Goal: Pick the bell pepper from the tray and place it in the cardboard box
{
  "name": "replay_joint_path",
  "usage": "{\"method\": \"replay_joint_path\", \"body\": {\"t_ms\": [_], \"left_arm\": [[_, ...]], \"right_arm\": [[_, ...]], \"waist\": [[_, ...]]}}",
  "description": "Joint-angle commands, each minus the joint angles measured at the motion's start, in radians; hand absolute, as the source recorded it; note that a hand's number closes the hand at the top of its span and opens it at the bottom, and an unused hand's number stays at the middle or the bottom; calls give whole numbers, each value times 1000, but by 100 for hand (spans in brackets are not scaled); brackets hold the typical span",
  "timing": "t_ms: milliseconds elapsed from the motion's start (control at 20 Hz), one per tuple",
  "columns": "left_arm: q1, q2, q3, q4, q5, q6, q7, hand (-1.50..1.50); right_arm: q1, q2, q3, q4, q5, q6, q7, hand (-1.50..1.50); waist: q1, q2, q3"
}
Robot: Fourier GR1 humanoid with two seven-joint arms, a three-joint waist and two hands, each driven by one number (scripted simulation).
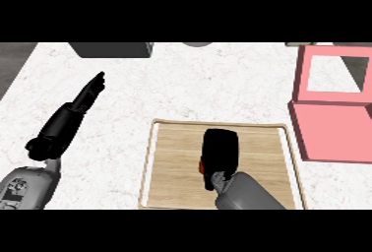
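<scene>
A wooden tray (174, 162) with a pale rim lies on the counter at the lower middle. Over its centre my right hand (221, 150) is curled downward on the red bell pepper (201, 165). Only a small red sliver of the pepper shows at the hand's left edge; the rest is hidden beneath the hand. The box (301, 74) is pink and stands at the right, top open, with a wide flap (334, 130) folded out toward me. My left hand (85, 98) rests over the counter at the left with its fingers straight, away from the tray.
A dark grey block (112, 49) sits at the counter's far edge, and a grey round object (196, 44) shows beside it. The counter's left edge (15, 69) runs diagonally at the upper left. White marbled counter lies between tray and box.
</scene>
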Motion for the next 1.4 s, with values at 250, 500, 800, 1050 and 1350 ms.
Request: {"method": "replay_joint_path", "body": {"t_ms": [250,500,800,1050,1350], "left_arm": [[-18,-6,-11,16,-3,-12,-2,0],[16,-4,2,17,-3,-1,-5,0],[14,-5,27,12,-2,21,0,0],[44,15,43,-10,8,5,-16,0],[24,30,59,3,12,-9,-24,0]], "right_arm": [[75,-91,429,-311,-130,21,-630,150],[87,-328,500,-630,-112,-74,-841,150],[171,-670,376,-1012,-146,-196,-966,150],[344,-776,102,-1126,-331,-328,-913,150],[448,-794,-170,-1038,-497,-432,-936,150]], "waist": [[32,2,9],[-17,-13,8],[-56,-1,7],[-51,12,7],[-47,19,7]]}}
